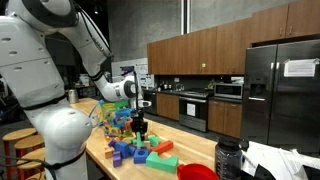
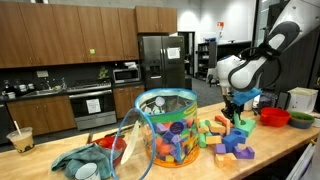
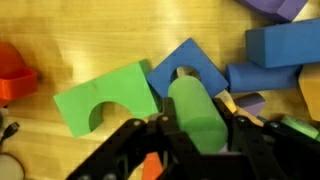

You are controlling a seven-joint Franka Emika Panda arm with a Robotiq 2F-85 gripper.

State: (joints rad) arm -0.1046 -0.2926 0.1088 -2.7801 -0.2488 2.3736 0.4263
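Dark wood cabinets lined the kitchen behind a pale wooden counter (image 1: 196,149) strewn with foam blocks. In the wrist view the gripper (image 3: 198,135) had its jaws narrowed onto a green cylinder (image 3: 195,112), pads against both sides. The cylinder sat just right of a green arch block (image 3: 105,97) and near a blue arch block (image 3: 186,66). A clear tub (image 2: 165,125) of blocks stood left of the pile.

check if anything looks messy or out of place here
Toy blocks lie scattered loose over the wooden counter beside the clear tub, and a teal cloth sits crumpled. The tool grips a green cylinder.
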